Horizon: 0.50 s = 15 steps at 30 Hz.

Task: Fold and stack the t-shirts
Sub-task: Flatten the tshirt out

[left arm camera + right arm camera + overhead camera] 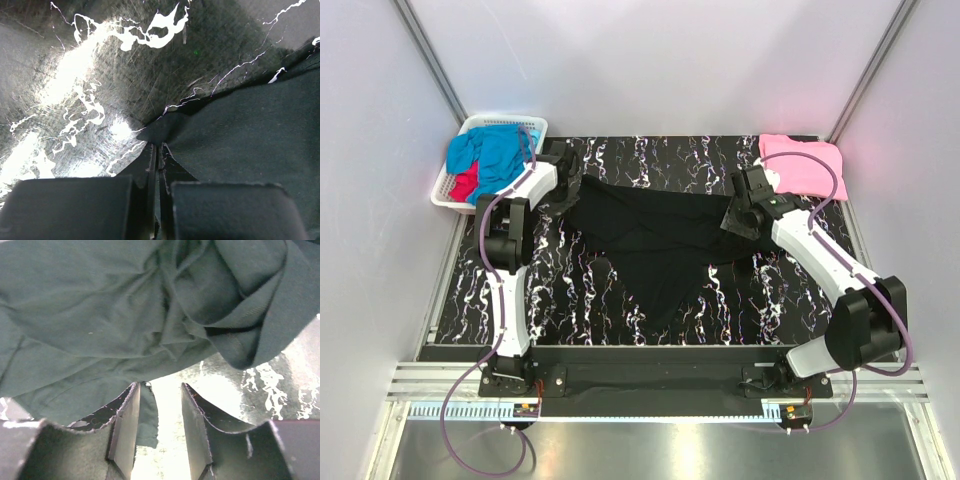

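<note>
Left gripper (156, 150) fingers are pressed together on the black shirt (650, 235) at its far left corner. Right gripper (159, 390) stands partly open over its right edge, apparently gripping nothing. Pink shirt (802, 165) lies right of it; blue shirt (500, 150) and red shirt (467, 185) sit left, in basket (445, 197).

The worktop (760, 300) is a black slab veined with white, glossy enough to throw back bright glare. A black shirt (650, 235) lies across its middle, wide along the far side and narrowing to a point toward the near edge, with rumpled folds at its right end. A pink shirt (805, 165) lies flat in the far right corner. A white basket (442, 192) sits at the far left corner.
</note>
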{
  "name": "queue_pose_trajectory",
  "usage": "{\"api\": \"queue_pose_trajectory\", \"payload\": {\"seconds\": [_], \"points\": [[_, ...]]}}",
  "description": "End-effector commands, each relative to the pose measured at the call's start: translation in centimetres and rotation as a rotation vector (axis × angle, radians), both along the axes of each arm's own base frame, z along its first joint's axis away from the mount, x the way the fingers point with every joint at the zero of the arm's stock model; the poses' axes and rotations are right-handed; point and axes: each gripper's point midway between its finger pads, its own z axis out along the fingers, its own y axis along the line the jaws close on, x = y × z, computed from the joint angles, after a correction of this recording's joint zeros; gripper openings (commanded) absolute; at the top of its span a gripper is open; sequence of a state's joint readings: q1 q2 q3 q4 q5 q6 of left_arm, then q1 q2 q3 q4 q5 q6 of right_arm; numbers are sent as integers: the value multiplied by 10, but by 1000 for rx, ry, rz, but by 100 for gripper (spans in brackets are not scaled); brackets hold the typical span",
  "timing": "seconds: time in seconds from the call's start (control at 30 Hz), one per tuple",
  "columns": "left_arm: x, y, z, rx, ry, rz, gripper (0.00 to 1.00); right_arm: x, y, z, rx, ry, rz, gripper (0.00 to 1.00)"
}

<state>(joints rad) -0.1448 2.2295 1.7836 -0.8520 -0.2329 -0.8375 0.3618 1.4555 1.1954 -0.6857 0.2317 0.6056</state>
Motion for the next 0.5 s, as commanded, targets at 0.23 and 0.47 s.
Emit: {"api": "queue_pose_trajectory", "payload": {"seconds": [0.23,0.47], "points": [[-3,1,77,42,-154,-39,0,-3,-19,-42,-118,86,-84,50],[-10,-6,129,34,-257,-86,0,5,-29,-56,-183,95,-123,50]]}}
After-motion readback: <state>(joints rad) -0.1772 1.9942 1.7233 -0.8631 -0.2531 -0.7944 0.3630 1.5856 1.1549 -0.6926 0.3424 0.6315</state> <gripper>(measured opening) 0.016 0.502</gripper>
